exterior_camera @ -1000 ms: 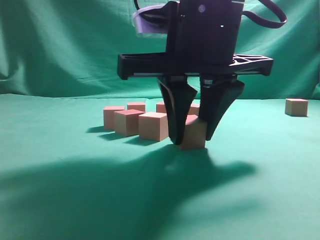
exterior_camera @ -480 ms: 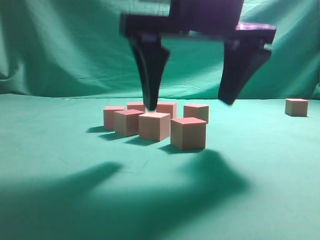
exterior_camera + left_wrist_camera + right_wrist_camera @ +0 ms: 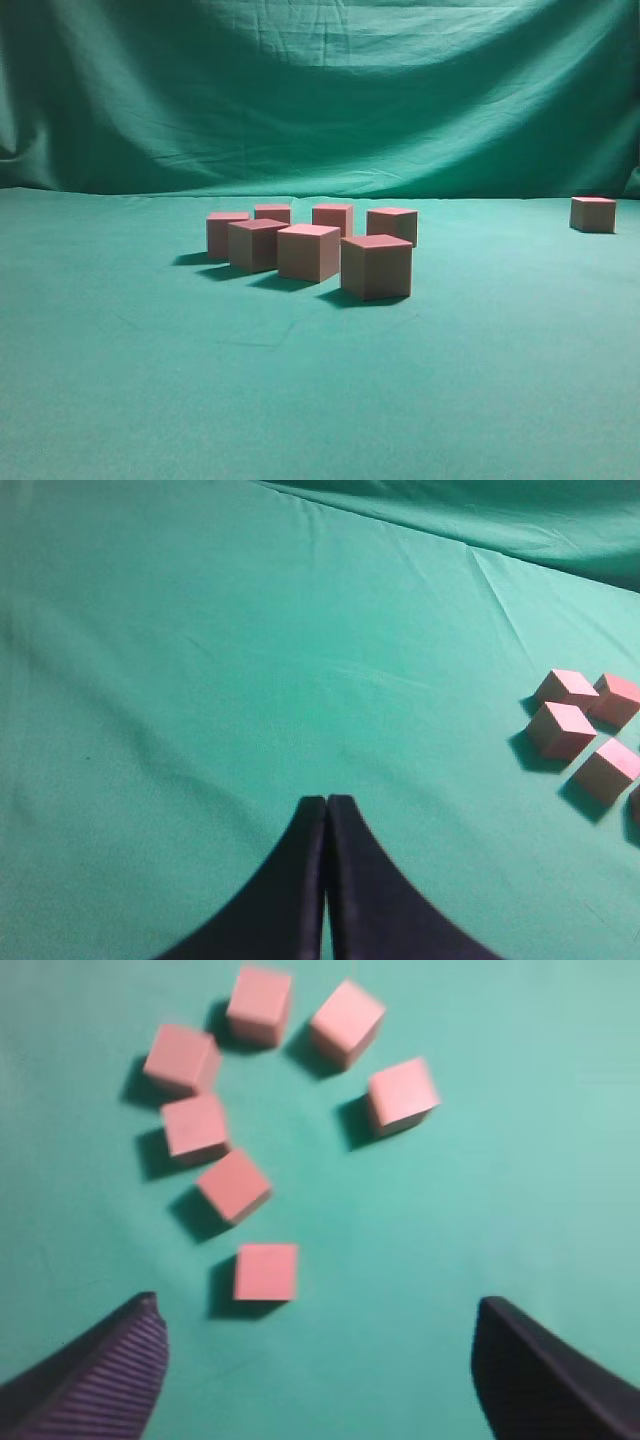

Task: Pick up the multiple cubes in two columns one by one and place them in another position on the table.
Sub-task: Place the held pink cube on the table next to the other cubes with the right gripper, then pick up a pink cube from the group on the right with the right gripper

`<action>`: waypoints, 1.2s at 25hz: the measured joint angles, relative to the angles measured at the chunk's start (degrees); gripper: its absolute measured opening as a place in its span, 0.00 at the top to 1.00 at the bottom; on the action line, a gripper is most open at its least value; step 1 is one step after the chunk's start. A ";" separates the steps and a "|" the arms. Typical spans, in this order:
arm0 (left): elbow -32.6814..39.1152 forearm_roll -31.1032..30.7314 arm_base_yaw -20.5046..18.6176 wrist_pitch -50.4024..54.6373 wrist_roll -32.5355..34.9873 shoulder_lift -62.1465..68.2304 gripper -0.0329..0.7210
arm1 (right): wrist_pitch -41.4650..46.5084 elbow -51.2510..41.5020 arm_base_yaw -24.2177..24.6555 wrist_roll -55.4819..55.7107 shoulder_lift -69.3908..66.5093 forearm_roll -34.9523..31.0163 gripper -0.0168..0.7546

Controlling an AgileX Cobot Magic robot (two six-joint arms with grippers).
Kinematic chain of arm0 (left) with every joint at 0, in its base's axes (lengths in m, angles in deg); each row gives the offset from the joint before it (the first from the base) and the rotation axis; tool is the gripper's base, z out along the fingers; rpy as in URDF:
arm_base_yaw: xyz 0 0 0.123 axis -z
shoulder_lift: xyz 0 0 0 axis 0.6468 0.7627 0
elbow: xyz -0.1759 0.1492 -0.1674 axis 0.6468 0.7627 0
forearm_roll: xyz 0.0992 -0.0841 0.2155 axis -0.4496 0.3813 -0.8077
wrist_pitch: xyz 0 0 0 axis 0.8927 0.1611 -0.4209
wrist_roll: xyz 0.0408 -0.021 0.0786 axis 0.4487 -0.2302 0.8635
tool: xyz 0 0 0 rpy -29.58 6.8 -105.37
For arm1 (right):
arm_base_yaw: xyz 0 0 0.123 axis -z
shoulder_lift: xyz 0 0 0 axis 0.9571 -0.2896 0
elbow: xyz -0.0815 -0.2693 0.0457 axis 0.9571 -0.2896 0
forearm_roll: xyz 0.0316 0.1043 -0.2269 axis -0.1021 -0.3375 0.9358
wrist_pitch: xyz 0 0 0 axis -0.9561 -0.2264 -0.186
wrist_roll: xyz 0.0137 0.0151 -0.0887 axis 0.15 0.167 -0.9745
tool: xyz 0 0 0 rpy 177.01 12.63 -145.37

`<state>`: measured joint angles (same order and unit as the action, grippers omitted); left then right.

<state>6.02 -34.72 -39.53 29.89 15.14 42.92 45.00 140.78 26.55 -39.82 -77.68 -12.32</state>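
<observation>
Several pink-tan cubes (image 3: 308,250) stand in a loose cluster on the green table (image 3: 300,400); the nearest cube (image 3: 376,266) is at the front right of the cluster. One more cube (image 3: 592,214) stands alone at the far right. Neither gripper shows in the exterior view. My right gripper (image 3: 318,1305) is open and empty, high above the cluster, with the nearest cube (image 3: 266,1271) just ahead of its left finger (image 3: 100,1380). My left gripper (image 3: 327,802) is shut and empty over bare cloth, with some of the cubes (image 3: 560,728) off to its right.
A draped green cloth backdrop (image 3: 320,90) hangs behind the table. Bare green cloth lies in front of the cluster and to its left.
My right gripper, which stood around the nearest cube, opened, let it go and rose out of the exterior view. The cube stays standing on the table.
</observation>
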 joint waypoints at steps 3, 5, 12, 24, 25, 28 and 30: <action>0.00 0.00 0.00 0.00 0.00 0.00 0.96 | 6.30 1.15 0.28 0.92 4.14 7.33 0.23; 0.00 0.00 0.00 0.00 0.00 0.00 0.96 | 9.71 1.19 2.15 2.09 5.97 11.23 0.23; 0.00 0.00 0.00 0.00 0.00 0.00 0.96 | 10.09 1.28 19.92 2.71 7.36 14.29 0.23; 0.00 0.00 0.00 0.00 0.00 0.00 0.96 | 1.90 1.31 46.80 -13.55 -4.88 -3.91 0.23; 0.00 0.00 0.00 0.00 0.00 0.00 0.96 | 1.16 1.31 47.67 -15.74 -6.07 -4.69 0.23; 0.00 0.00 0.00 0.00 0.00 0.00 0.96 | -1.01 1.52 50.21 -20.25 -9.48 -5.88 0.30; 0.00 0.00 0.00 0.00 0.00 0.00 0.96 | -2.10 1.73 51.51 -22.46 -12.01 -6.84 0.29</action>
<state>6.02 -34.72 -39.53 29.89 15.14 42.92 42.90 142.51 78.06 -62.27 -89.69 -19.16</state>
